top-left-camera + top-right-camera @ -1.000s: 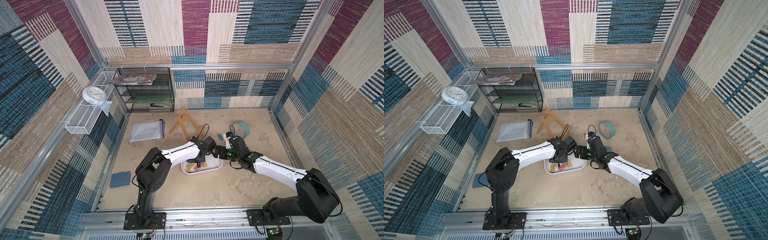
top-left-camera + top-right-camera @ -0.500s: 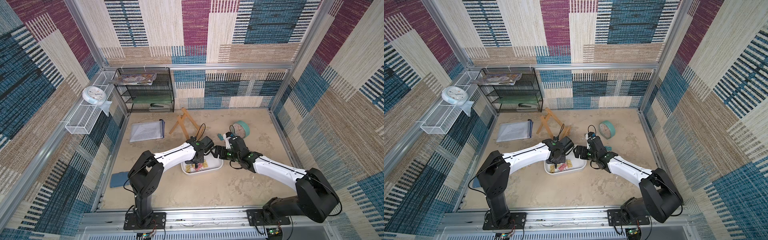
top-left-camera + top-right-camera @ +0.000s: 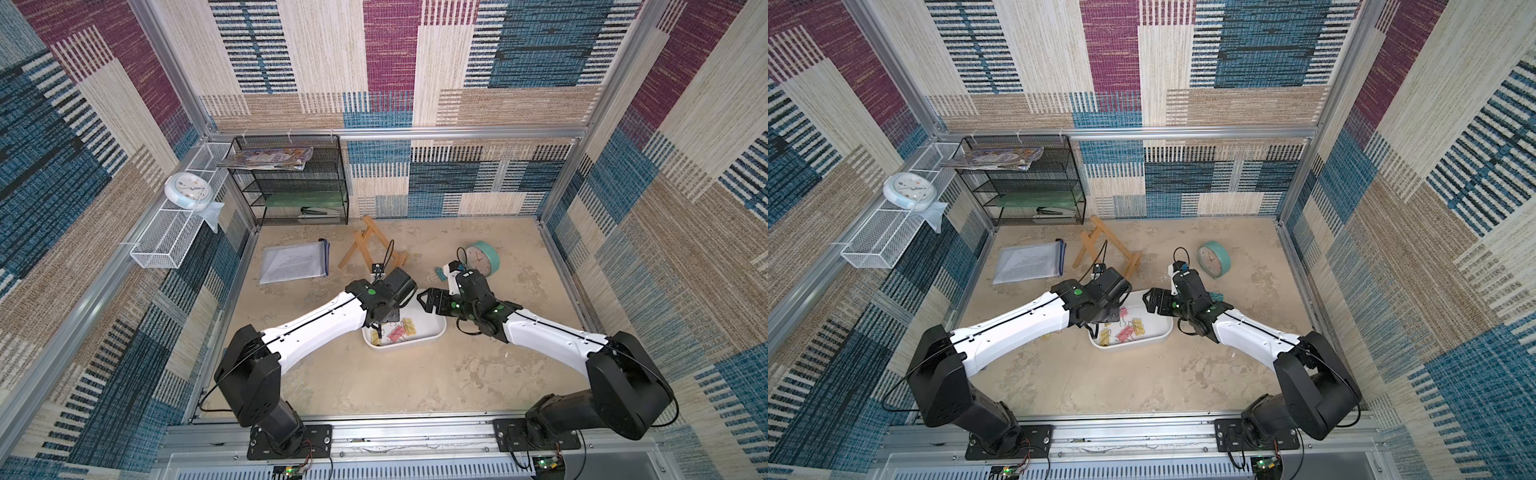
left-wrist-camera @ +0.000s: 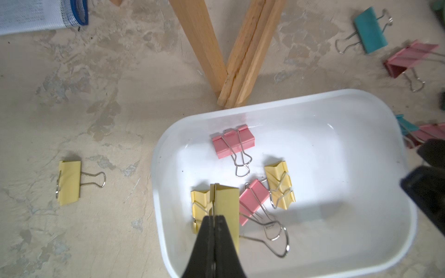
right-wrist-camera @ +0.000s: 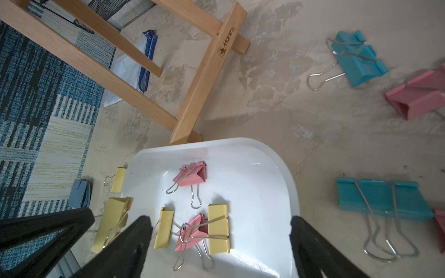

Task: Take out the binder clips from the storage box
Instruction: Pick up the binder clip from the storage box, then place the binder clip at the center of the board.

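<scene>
Pink and yellow binder clips [image 4: 233, 145] inside white storage box [image 4: 349, 228]

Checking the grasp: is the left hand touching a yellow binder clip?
Touching: the left wrist view shows the left hand shut on a yellow binder clip.

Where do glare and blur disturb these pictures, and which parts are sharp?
Left wrist view: white glare inside the storage box, and the pink clip near the picture edge looks soft. Right wrist view: the fingers of the right end effector are dark and unfocused, the binder clips in the box sharp. Both top views: even light, soft shadows.
</scene>
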Robot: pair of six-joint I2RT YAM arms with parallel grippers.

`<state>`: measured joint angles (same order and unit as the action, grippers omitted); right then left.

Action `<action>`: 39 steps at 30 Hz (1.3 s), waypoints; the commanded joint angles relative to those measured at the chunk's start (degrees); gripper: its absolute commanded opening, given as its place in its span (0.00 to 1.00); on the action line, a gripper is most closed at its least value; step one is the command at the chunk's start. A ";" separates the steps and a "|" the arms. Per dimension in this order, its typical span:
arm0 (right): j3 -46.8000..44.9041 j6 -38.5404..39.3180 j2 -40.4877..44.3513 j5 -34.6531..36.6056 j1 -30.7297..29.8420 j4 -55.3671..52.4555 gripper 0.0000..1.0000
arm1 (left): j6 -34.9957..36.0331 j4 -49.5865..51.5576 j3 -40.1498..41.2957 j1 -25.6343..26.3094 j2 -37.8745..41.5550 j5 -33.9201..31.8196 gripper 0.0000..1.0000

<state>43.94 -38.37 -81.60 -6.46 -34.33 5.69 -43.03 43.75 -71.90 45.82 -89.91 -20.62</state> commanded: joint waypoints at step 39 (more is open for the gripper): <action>-0.37 -0.04 2.17 -5.20 -0.43 7.40 0.93 | 19.32 0.53 2.97 -18.64 -10.93 -10.70 0.00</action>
<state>43.70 -38.48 -79.90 -11.49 -34.68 13.04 -23.64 43.11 -68.42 27.31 -99.48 -29.76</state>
